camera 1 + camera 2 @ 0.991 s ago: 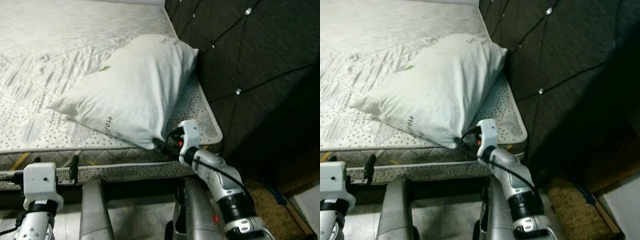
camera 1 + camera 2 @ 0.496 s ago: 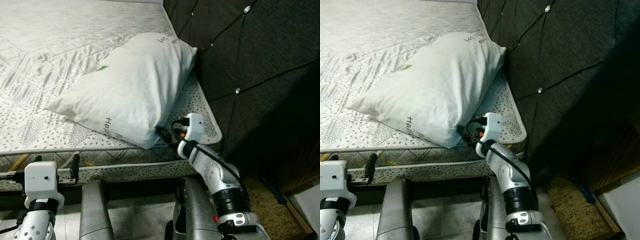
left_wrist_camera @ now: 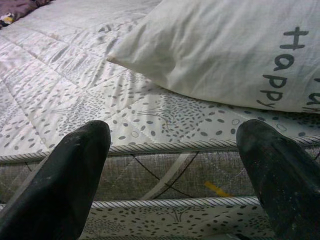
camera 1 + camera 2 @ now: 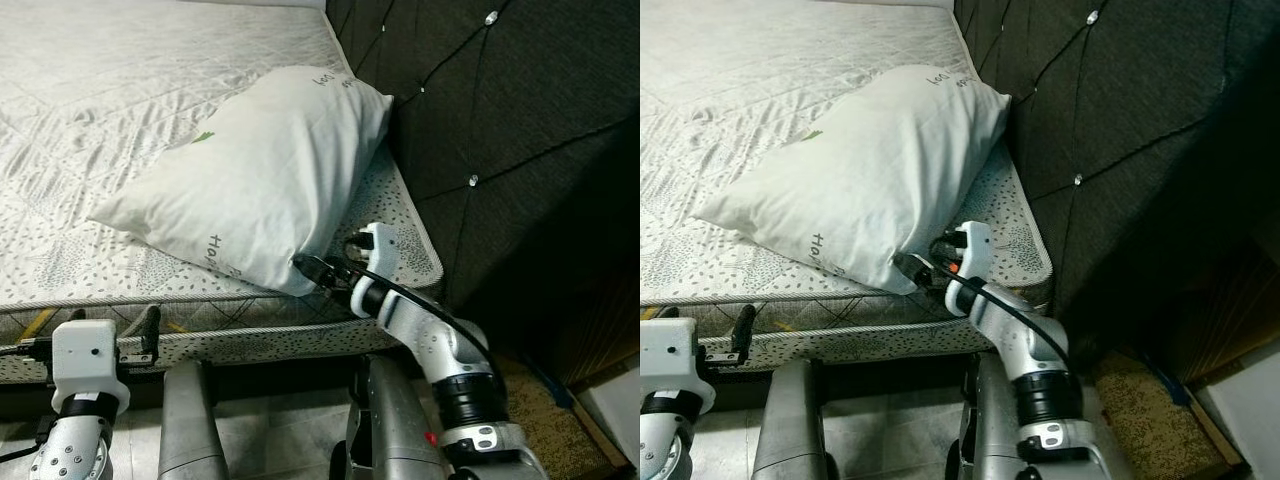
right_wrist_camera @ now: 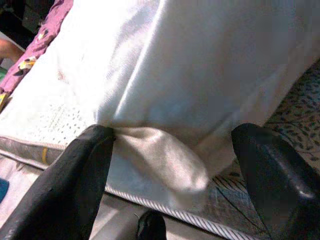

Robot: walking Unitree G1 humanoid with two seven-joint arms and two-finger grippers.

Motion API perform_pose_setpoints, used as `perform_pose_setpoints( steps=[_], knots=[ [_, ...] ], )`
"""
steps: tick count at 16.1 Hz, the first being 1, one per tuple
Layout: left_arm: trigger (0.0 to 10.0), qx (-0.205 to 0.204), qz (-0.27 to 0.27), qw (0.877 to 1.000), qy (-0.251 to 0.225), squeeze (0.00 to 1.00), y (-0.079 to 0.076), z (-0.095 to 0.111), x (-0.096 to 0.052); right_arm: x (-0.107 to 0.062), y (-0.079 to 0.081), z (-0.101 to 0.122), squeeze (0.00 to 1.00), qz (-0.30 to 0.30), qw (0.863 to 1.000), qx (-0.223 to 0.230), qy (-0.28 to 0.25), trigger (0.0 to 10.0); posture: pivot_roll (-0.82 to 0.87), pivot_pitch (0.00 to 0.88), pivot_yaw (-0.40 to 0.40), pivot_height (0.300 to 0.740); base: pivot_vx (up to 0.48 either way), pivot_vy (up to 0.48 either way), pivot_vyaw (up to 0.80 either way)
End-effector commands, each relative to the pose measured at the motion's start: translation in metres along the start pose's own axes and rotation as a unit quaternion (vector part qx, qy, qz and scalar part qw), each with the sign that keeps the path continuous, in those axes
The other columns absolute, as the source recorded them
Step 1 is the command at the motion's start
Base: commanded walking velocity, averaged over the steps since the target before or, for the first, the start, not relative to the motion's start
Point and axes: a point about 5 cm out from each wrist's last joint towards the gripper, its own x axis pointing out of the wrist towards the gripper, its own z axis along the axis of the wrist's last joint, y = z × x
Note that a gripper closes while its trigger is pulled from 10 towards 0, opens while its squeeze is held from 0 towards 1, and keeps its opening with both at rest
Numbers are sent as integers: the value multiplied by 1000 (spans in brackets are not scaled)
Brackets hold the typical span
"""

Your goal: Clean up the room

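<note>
A white pillow (image 4: 255, 175) lies on a bare mattress (image 4: 120, 80), at the corner where the near edge meets the dark padded headboard (image 4: 480, 130). It slopes: its upper end leans against the headboard, and its lowest corner hangs at the near edge of the mattress. Grey lettering runs along its lower side.

The pillow looks light, soft and floppy. Its cloth is loose and wrinkled, so it would likely bunch when pinched and sag when lifted. The hanging low corner seems the easiest place to take hold, since the cloth gathers there into a fold.

The right claw (image 5: 170, 165) is at that corner, fingers spread wide on either side of the fold. One finger touches the cloth; nothing is pinched yet. In the head views the right claw reaches up from below the mattress edge.

The left claw (image 3: 172, 185) hangs low in front of the mattress side, in front of the pillow's left end, fingers wide and empty.

The headboard closes off the right side, and the pillow touches it. The mattress is bare and open to the left and far back. A bit of purple cloth (image 3: 20, 7) lies at a far corner. Below the near edge are the piped mattress side and pale floor (image 4: 270, 440).
</note>
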Motion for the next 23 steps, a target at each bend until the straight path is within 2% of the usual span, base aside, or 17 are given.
perform_pose_setpoints(
  steps=[1, 2, 3, 4, 5, 6, 7, 8, 14, 15, 16, 20, 23],
  knots=[
    [10000, 4, -9, 1000, 7, 0, -1, -3, 0, 2, 1, 2, 0, -10, 1000, -11, -3, 10000, 109, 61, -70, 492, 0, 0, 0],
    [10000, 5, -9, 1000, 7, 0, -1, -2, 0, 5, 4, -1, 0, -20, 1000, -8, -2, 10000, 110, 60, -68, 492, 0, 0, 0],
    [10000, 5, -10, 1000, 6, 0, -1, -2, 1, 6, 8, -4, 851, -14, 1000, -6, 2, 10000, 110, 60, -69, 492, 0, 0, 0],
    [10000, 6, -10, 1000, 6, 0, -1, -2, 1, 8, 14, -7, 1000, -4, 1000, -4, 6, 10000, 110, 58, -70, 492, 0, 0, 0],
    [10000, 6, -10, 1000, 6, 0, -1, -2, 2, 11, 20, -9, 1000, 3, 1000, -7, 8, 10000, 110, 57, -71, 492, 0, 0, 0],
    [10000, 6, -10, 1000, 6, 0, -2, -3, 2, 15, 24, -9, 780, 2, 1000, -16, 5, 10000, 109, 55, -72, 492, 0, 0, 0],
    [10000, 6, -10, 1000, 6, 0, -2, -3, 3, 18, 26, -7, 47, -5, 1000, -15, -4, 10000, 108, 55, -72, 492, 0, 0, 0],
    [10000, 6, -10, 1000, 6, 0, -2, -3, 3, 20, 27, -6, 0, -12, 1000, -14, -9, 10000, 108, 55, -71, 492, 0, 0, 0],
    [10000, 6, -11, 1000, 5, 0, -3, -2, 5, 42, 41, 5, 0, -59, 997, -4, -47, 10000, 111, 53, -73, 492, 0, 0, 0],
    [10000, 5, -10, 1000, 4, 0, -4, -2, 6, 46, 44, 6, 0, -62, 997, 2, -51, 2745, 112, 53, -73, 492, 0, 0, 0],
    [10000, 5, -11, 1000, 4, 0, -4, -2, 6, 48, 47, 7, 0, -60, 997, 8, -53, 0, 111, 54, -76, 492, 0, 0, 0],
    [10000, 3, -6, 1000, 4, 0, -4, -3, 5, 58, 60, 10, 0, -38, 997, 20, -57, 0, 115, 51, -84, 492, 0, 0, 0],
    [10000, 3, -6, 1000, 4, 0, -5, -3, 5, 59, 61, 12, 0, -34, 997, 18, -60, 0, 114, 47, -84, 492, 0, 0, 0]
  ],
)
